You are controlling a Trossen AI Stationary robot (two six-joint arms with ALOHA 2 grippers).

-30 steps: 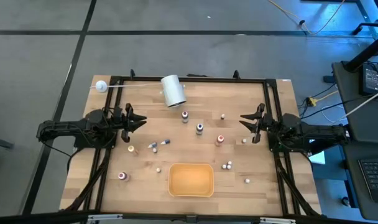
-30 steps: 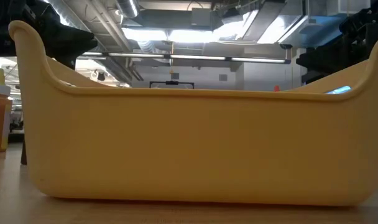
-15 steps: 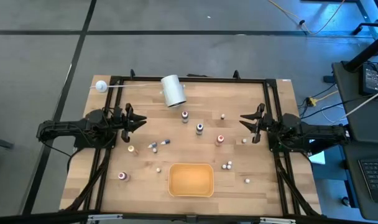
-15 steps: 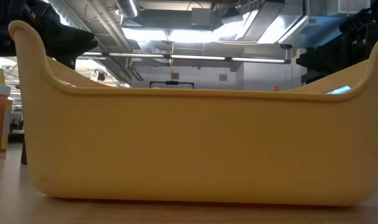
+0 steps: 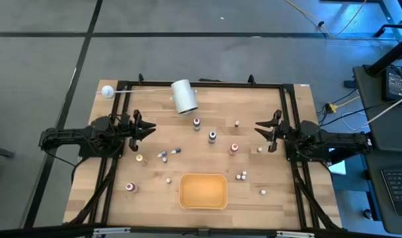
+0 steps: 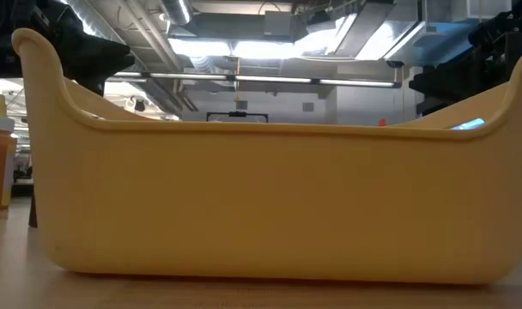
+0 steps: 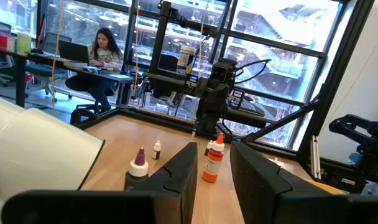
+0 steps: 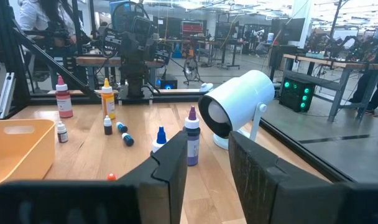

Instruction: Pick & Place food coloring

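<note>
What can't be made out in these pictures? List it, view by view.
- Low view: the yellow bin fills the frame and hides nearly every food coloring bottle.
- High view: the food coloring bottles are too small to read labels.
- High view: the bin's contents appear empty; corners unclear.

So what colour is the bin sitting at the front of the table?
The bin is yellow-orange, shown best filling the low view.

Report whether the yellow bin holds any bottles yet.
Empty: in the high view the yellow bin shows only bare floor; the bottles stand outside it.
</note>
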